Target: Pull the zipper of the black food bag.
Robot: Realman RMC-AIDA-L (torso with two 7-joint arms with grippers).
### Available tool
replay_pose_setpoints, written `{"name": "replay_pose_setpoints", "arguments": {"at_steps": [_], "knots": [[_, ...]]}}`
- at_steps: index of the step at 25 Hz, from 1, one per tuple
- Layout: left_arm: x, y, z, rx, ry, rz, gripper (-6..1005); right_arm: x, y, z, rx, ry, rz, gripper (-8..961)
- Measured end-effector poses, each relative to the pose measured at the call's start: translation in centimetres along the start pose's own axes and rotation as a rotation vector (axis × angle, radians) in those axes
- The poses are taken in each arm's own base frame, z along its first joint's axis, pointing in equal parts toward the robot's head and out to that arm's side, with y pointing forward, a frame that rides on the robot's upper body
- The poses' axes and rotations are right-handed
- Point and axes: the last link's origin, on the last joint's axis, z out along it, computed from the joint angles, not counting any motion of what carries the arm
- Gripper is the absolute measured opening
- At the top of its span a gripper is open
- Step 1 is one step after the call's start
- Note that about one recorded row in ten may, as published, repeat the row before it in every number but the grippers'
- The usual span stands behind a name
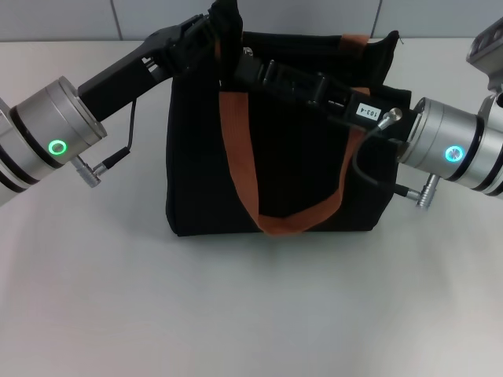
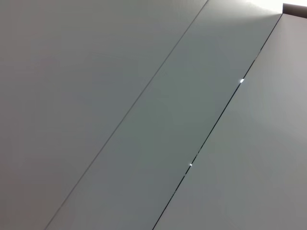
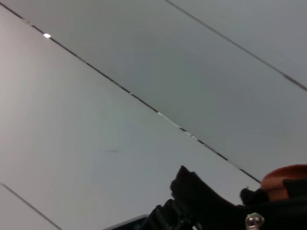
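Note:
The black food bag [image 1: 283, 157] stands upright in the middle of the table, its orange-brown strap [image 1: 240, 149] hanging down the front. My left gripper [image 1: 218, 43] is at the bag's top left corner, shut on a raised flap of the black fabric. My right arm reaches across the bag's top from the right; its gripper [image 1: 240, 69] lies on the top edge near the left corner, close to the left gripper. The zipper shows as a small silver tab [image 3: 254, 221] in the right wrist view, beside black fabric [image 3: 201, 196] and a strap [image 3: 283, 179]. In the head view the arm hides the zip line.
The white table [image 1: 251, 314] spreads in front of the bag and to both sides. A pale panelled wall [image 1: 63, 20] stands behind it. The left wrist view shows only pale panels with dark seams [image 2: 211, 129].

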Motion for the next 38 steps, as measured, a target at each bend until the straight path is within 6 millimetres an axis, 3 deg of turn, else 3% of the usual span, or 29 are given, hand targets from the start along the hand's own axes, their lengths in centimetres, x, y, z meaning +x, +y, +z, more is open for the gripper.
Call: {"name": "replay_pose_setpoints", "arguments": {"at_steps": [15,25,38], "knots": [[0.0,-0.1,0.0,0.010,0.002,0.005,22,-0.4,0.2,0.6,-0.012,0.001,-0.030,700],[0.1,-0.2,0.0,0.013,0.008,0.006,23,-0.6,-0.2,0.8,0.018,0.003,0.066,654],[-0.2,-0.1,0.2,0.012,0.009,0.011,23,-0.8,-0.2,1.2,0.022,0.002,0.063,594]]}}
